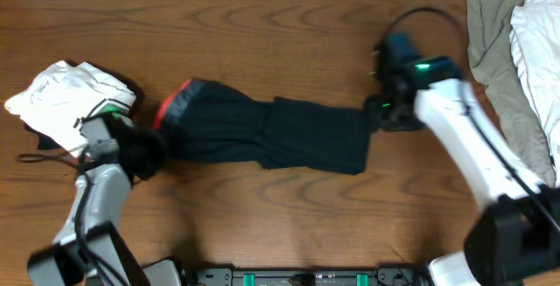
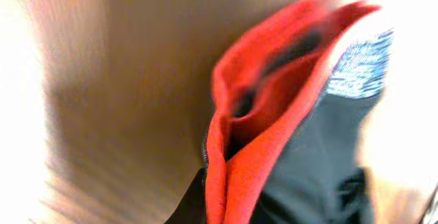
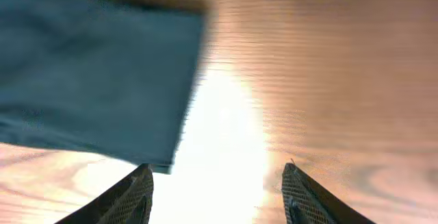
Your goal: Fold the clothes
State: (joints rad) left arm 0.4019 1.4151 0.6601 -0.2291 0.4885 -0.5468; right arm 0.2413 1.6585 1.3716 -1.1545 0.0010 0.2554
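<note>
The clothes, dark navy trousers [image 1: 280, 133], lie stretched across the middle of the table, with the red-edged grey waistband [image 1: 175, 104] at the left and the leg ends at the right. My left gripper [image 1: 149, 150] sits at the waist end. In the left wrist view the red waistband [image 2: 274, 114] and dark cloth fill the centre and right of the frame and hide the fingers, which are shut on the cloth. My right gripper [image 1: 385, 115] is by the leg ends. It stands open [image 3: 217, 176] over bare wood, its left fingertip [image 3: 139, 183] just under the hem corner [image 3: 157, 152].
A white shirt with a green print [image 1: 70, 98] lies at the far left, beside my left arm. A heap of grey-beige and white garments [image 1: 516, 50] fills the back right corner. A black cable [image 1: 424, 13] loops behind my right wrist.
</note>
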